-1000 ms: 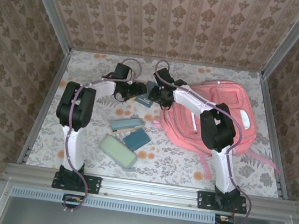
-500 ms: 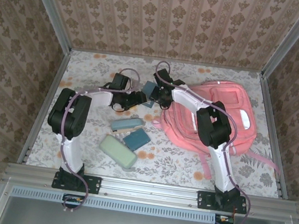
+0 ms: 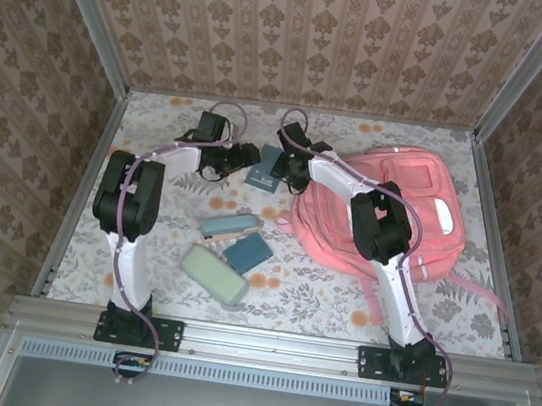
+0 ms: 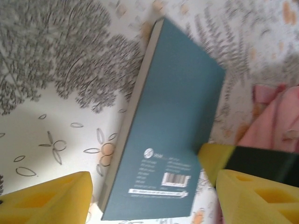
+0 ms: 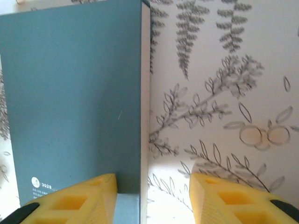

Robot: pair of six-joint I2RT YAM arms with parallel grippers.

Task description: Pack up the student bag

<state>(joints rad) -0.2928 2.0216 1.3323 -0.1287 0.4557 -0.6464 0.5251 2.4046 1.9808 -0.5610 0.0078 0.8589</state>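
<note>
My left gripper (image 4: 154,181) is released, its yellow fingers (image 4: 51,200) spread to either side of the near end of a teal book (image 4: 175,116), with a sliver of floral counter (image 3: 161,122) showing between the book and each finger. My right gripper (image 5: 152,179) is also unclenched: it straddles the book's pale page edge, one finger over the cover and a clear gap to the other. One of its fingers (image 4: 212,156) sits at the book's edge in my left wrist view; I cannot tell whether it touches. The student bag (image 3: 431,180) lies flat on the right side of the counter, just beside the book, under my right arm. Nearer my bases lie a teal pouch (image 3: 230,226), a darker case (image 3: 247,251) and a pale green pencil case (image 3: 214,274).
</note>
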